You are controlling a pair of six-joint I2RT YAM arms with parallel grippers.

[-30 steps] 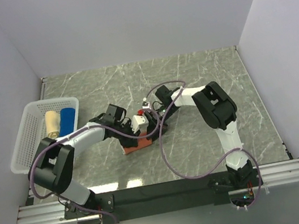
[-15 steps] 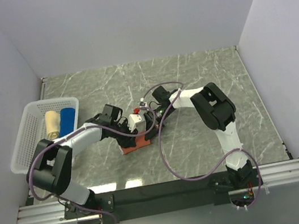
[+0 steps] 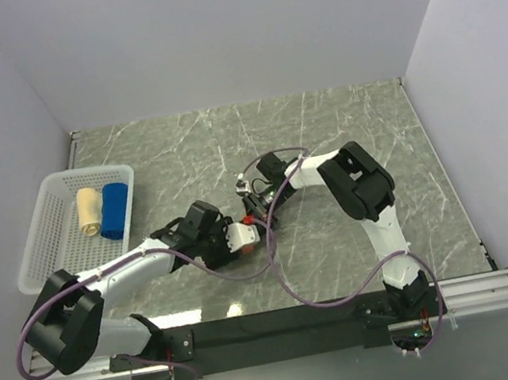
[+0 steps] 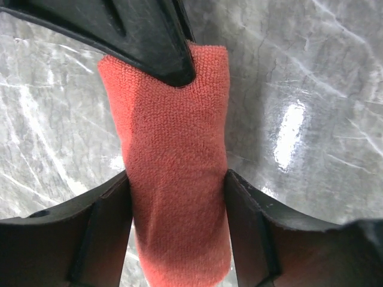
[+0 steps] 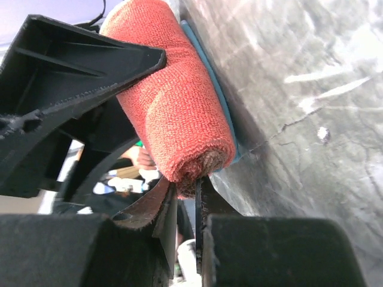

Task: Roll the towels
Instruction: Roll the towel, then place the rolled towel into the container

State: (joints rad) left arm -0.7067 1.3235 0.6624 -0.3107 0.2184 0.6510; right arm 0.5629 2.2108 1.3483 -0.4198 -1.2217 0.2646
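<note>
Roll: orange towel point(image 4: 170, 119) wound into a tight cylinder, lying on the surface point(image 3: 350, 125) near its middle.
Edging: a teal strip point(image 5: 230, 140) shows under the roll, against the surface.
Left gripper point(image 4: 176, 179): jaws stand one on each side of the roll. Both inner faces touch the cloth. They stand open around the orange towel, not gripping it yet.
Right gripper point(image 5: 187, 191): jaws are nearly together, with only a thin slit between them. They sit at one end of the roll and nip the lower lip of that end.
Overlap: in the left wrist view, a black part of the right gripper lies over the far end of the roll. In the right wrist view, the left gripper's black frame runs along the roll's side.
Top view: both grippers meet close together, and the orange towel is almost wholly hidden under them.
Basket point(image 3: 45, 249): white lattice, at the left edge of the surface, well apart from the grippers.
Basket contents: beige towel point(image 3: 89, 213) and blue towel point(image 3: 116, 209), both rolled, side by side at the far end, beige to the left of blue.
</note>
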